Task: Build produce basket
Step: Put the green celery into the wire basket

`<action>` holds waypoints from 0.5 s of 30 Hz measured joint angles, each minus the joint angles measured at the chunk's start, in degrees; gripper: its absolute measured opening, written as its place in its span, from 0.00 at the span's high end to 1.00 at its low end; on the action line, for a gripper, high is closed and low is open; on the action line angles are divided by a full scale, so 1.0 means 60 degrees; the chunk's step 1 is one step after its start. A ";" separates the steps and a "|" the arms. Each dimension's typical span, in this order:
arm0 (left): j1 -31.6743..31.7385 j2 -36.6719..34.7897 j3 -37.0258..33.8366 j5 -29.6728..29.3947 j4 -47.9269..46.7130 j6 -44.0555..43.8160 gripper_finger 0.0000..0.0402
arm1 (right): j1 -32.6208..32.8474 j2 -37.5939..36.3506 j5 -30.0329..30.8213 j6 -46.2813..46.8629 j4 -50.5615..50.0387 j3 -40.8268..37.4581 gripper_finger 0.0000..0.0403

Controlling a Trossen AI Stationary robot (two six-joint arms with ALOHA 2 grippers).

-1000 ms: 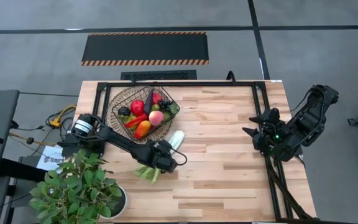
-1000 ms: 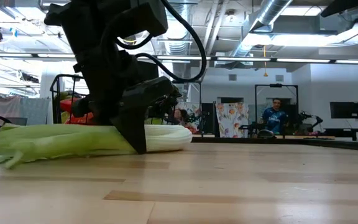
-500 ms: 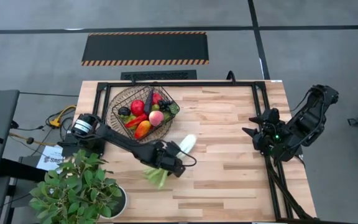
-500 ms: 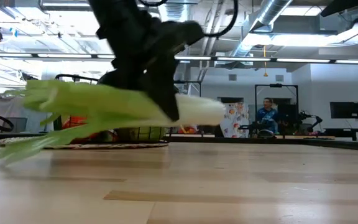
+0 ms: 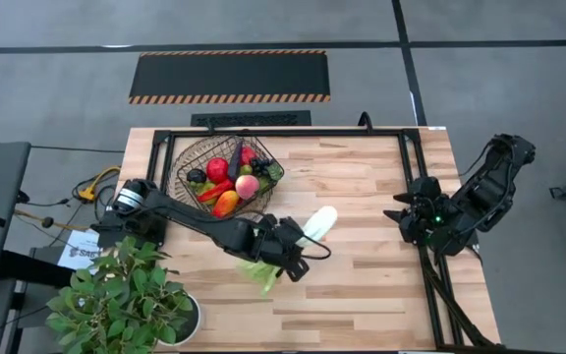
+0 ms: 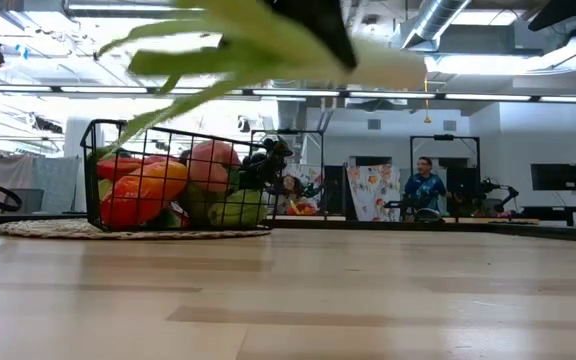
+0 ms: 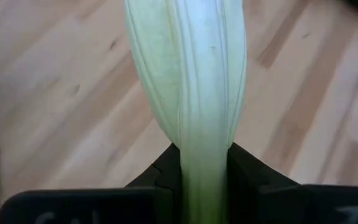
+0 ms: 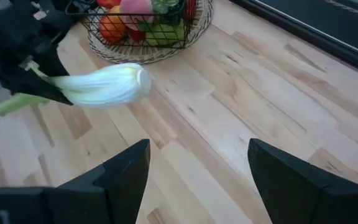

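The left gripper (image 5: 293, 258) is clamped on the leek (image 5: 308, 231), lifted clear of the table (image 5: 362, 285) beside the basket (image 5: 226, 177). The right gripper (image 8: 194, 168) waits at the table's right edge, fingers spread, apparently holding nothing.

One wire basket (image 5: 226, 177), one leek (image 5: 308, 229), two robot arms, one potted plant (image 5: 118, 300)

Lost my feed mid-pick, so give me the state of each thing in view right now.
leek: held clear of the table
left gripper: shut on the leek's middle
right gripper: open, empty, waiting at the table's right edge
basket: upright, holding fruit and vegetables
potted plant: upright at the table's corner
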 joint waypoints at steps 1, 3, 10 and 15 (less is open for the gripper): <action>0.0016 0.0000 0.0244 -0.0012 -0.0086 0.0159 0.86 | 0.0008 0.0001 0.0000 0.0013 0.0048 0.0000 0.28; 0.0042 -0.0009 0.0725 -0.0014 -0.0240 0.0506 0.86 | 0.0008 0.0001 0.0002 -0.0026 0.0120 0.0000 0.28; 0.0242 -0.0015 0.2708 -0.0078 -0.1405 0.1771 0.86 | 0.0008 0.0001 0.0007 -0.0037 0.0110 0.0000 0.28; 0.0469 -0.0029 0.4338 -0.0182 -0.2494 0.2787 0.86 | 0.0004 0.0001 0.0052 -0.0037 0.0114 0.0000 0.28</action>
